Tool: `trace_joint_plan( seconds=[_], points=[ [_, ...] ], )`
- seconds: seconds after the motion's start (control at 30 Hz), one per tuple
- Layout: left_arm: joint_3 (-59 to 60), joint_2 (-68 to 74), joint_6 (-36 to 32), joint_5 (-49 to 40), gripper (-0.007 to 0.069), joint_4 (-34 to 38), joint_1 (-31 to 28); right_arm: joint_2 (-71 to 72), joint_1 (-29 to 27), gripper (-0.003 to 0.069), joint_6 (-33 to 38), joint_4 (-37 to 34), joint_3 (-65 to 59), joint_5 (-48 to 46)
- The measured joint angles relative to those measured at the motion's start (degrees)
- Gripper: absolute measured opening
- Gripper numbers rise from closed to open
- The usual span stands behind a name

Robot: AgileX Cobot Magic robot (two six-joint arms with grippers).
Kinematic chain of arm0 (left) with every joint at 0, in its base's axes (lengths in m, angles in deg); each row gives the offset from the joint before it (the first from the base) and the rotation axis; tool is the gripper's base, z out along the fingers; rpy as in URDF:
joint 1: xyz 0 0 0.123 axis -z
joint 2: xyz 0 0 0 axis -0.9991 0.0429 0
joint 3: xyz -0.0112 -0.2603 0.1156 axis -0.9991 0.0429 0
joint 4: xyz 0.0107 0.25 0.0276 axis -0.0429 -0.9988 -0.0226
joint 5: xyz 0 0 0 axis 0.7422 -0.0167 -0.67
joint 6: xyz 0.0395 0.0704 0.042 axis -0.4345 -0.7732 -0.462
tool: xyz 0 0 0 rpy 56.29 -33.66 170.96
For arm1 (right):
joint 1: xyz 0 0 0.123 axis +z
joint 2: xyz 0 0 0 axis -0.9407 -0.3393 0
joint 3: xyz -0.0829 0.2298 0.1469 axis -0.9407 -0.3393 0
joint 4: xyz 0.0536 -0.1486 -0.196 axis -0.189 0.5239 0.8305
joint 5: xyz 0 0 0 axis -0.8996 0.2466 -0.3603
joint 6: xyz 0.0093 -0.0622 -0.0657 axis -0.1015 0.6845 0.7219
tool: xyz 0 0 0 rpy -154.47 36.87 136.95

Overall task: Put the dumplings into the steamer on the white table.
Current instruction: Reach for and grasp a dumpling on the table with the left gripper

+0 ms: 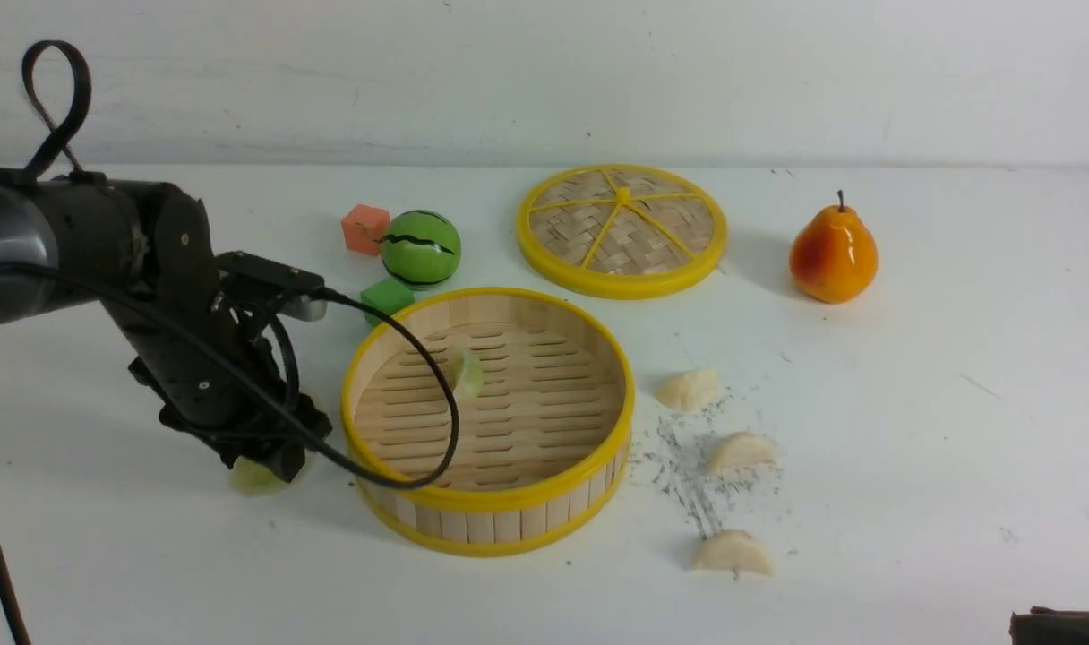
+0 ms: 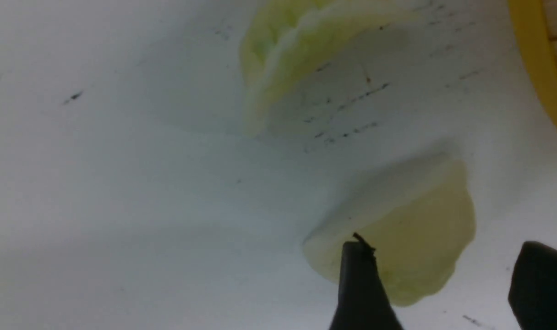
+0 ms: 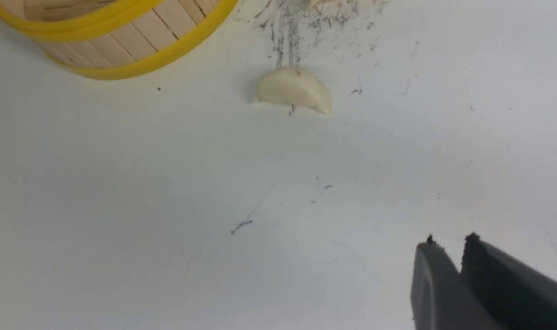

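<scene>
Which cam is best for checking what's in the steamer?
Front view. It shows the whole steamer, slatted floor included, with one green dumpling inside. The left wrist view catches only a sliver of the yellow rim. The right wrist view shows only a piece of the wall and a bit of the floor.

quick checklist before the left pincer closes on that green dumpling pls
1. left pincer open: ok
2. green dumpling lying on the white table under it: ok
3. dumpling centred between the fingers: cannot tell, one finger overlaps it
4. second green dumpling apart from the fingers: ok
5. steamer uncovered, room inside: ok
6. right pincer slightly open, empty, away from steamer: ok
</scene>
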Motion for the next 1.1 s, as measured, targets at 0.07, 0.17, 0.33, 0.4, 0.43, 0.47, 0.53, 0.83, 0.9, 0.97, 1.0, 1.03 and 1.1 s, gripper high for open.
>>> trace_joint_plan(
  seconds=[0.07, 0.17, 0.33, 0.4, 0.43, 0.47, 0.53, 0.83, 0.9, 0.97, 1.0, 1.03, 1.1],
  points=[
    [0.0, 0.9, 0.4, 0.6, 0.04, -1.1, 0.0, 0.0, 0.0, 0.0094, 0.0, 0.0, 0.0, 0.0],
    [0.0, 1.5, 2.6, 0.9, 0.035, -1.6, 0.0, 0.0, 0.0, 0.0094, 0.0, 0.0, 0.0, 0.0],
    [-0.2, 1.5, 11.4, 0.9, 0.0304, -2.1, 0.0, 0.0, 0.0, 0.0094, 0.0, -0.1, 0.0, 0.0],
    [-0.3, 1.5, 15.2, 0.6, 0.0304, -2.1, 0.0, 0.0, 0.0, 0.0096, 0.0, -0.1, 0.0, 0.0],
    [-0.4, 1.5, 16.6, 0.3, 0.0304, -2.1, 0.0, 0.0, 0.0, 0.0097, 0.0, -0.1, 0.0, 0.0],
    [-0.5, 1.5, 17.5, 0.0, 0.0304, -2.2, 0.0, 0.0, 0.0, 0.0096, 0.0, -0.1, 0.0, 0.0],
    [-0.5, 1.5, 18.8, -0.4, 0.0304, -2.2, 0.0, 0.0, 0.0, 0.0099, 0.0, -0.2, 0.0, 0.0],
    [-0.5, 1.3, 21.0, -1.2, 0.0304, -2.1, 0.0, 0.0, 0.0, 0.0105, 0.0, -0.2, 0.0, 0.0],
    [-0.5, 0.4, 21.2, -3.5, 0.0295, -1.6, 0.0, 0.0, 0.0, 0.0105, 0.0, -0.2, 0.0, 0.0],
    [-0.5, -0.7, 21.2, -4.3, 0.0247, -1.6, 0.0, 0.0, 0.0, 0.0107, 0.0, -0.2, 0.0, 0.0],
    [-0.5, -1.6, 21.3, -4.8, 0.0206, -1.6, 0.0, 0.0, 0.0, 0.0108, 0.0, -0.2, 0.0, 0.0],
    [-0.4, -2.7, 21.4, -5.1, 0.0124, -1.6, 0.0, 0.0, 0.0, 0.011, 0.0, -0.2, 0.0, 0.0],
    [-0.4, -4.3, 21.4, -5.3, 0.0019, -1.6, 0.0, 0.0, 0.0, 0.0113, 0.0, -0.2, 0.0, 0.2]
  ],
)
